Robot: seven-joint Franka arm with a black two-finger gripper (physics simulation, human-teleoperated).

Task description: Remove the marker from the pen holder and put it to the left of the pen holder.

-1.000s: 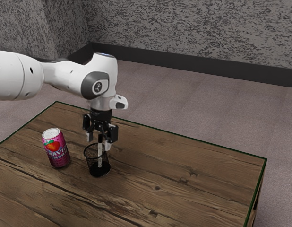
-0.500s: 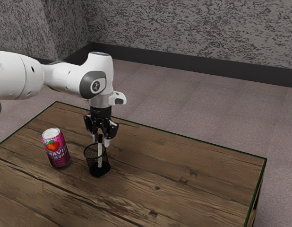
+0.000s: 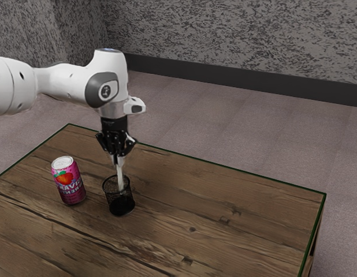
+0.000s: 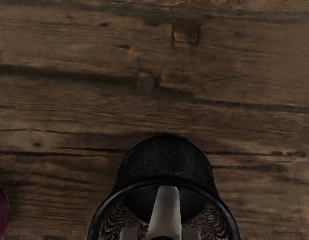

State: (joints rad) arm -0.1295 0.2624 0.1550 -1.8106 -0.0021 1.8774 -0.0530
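- Two fingers of the pincer (image 3: 117, 158) clench the marker (image 3: 120, 180), its lower end below them inside the cup (image 3: 121, 206).
- Raise it straight, clear of the cup beneath, before any sideways move.

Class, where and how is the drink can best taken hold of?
Probably around the upper body of the can, coming straight down from above: it stands upright, round and straight-sided, and the pen holder beside it would crowd a sideways approach from there.

The pink can (image 3: 69, 187) bears pale lettering too small to read; the arm (image 3: 62, 85) carries a round emblem (image 3: 106, 90).
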